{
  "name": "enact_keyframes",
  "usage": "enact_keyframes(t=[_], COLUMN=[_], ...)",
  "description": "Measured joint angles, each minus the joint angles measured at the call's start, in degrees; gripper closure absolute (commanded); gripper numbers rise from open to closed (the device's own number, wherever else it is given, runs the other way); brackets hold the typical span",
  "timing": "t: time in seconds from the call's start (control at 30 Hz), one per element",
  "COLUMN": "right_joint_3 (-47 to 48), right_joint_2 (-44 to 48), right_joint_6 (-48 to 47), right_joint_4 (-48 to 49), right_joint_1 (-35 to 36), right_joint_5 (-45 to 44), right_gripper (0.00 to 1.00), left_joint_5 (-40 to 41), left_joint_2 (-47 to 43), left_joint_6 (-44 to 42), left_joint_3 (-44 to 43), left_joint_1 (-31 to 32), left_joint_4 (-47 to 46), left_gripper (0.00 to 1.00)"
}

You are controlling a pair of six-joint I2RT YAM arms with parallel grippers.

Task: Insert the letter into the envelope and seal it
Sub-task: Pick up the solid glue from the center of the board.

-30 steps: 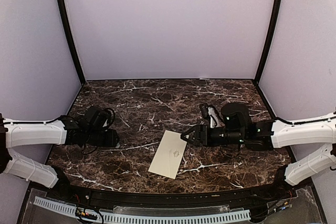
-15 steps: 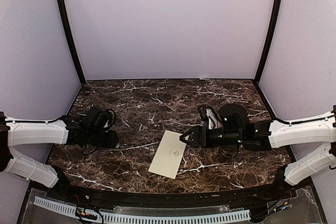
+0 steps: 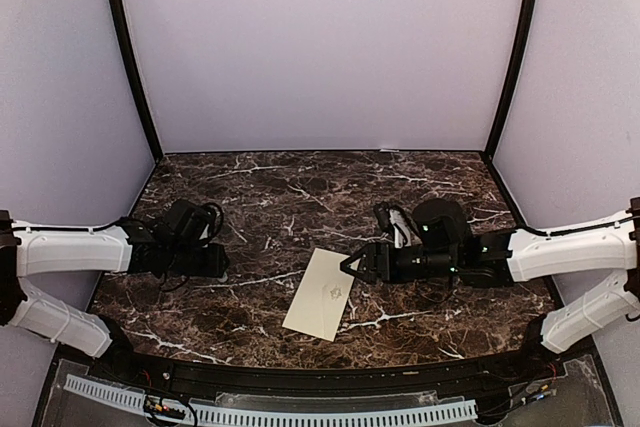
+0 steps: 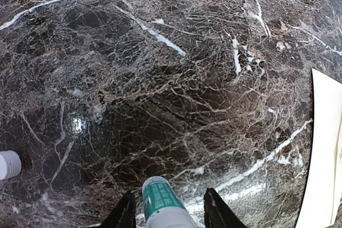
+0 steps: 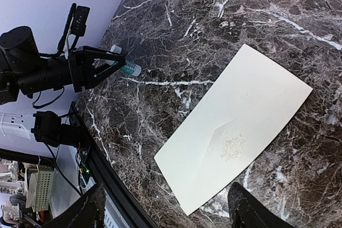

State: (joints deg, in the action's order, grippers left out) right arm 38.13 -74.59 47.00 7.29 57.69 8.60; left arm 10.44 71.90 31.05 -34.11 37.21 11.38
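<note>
The envelope lies on the table, the letter unseen, perhaps already inside; we judge sealing in hand. The left gripper has its jaws clamped on what looks like a glue stick. The right gripper, jaws apart, must next steady the envelope.

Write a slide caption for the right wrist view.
Envelope flat on marble table before the open right gripper; left gripper beyond, teal tube between its fingers.

envelope emblem illegible, no text

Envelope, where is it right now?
In the top view the envelope lies flat on the table near the front middle, just beside the right hand.
</note>
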Motion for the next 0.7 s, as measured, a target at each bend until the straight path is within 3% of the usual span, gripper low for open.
enact_keyframes(t=[0.17, 0.43, 0.7], right_joint_3=[0.2, 0.4, 0.4], right_joint_2=[-0.4, -0.4, -0.4], right_joint_6=[0.0, 0.0, -0.3], right_joint_4=[0.0, 0.0, 0.0], right_joint_1=[0.0, 0.0, 0.0], right_joint_5=[0.5, 0.6, 0.7], right_gripper=[0.25, 0.25, 0.25], left_joint_5=[0.0, 0.7, 0.0], left_joint_2=[1.0, 1.3, -1.9], left_joint_6=[-0.1, -0.3, -0.4], left_joint_3=[-0.4, -0.4, -0.7], left_joint_1=[0.0, 0.0, 0.0], left_joint_4=[-0.3, -0.3, 0.6], left_gripper=[0.66, 0.85, 0.97])
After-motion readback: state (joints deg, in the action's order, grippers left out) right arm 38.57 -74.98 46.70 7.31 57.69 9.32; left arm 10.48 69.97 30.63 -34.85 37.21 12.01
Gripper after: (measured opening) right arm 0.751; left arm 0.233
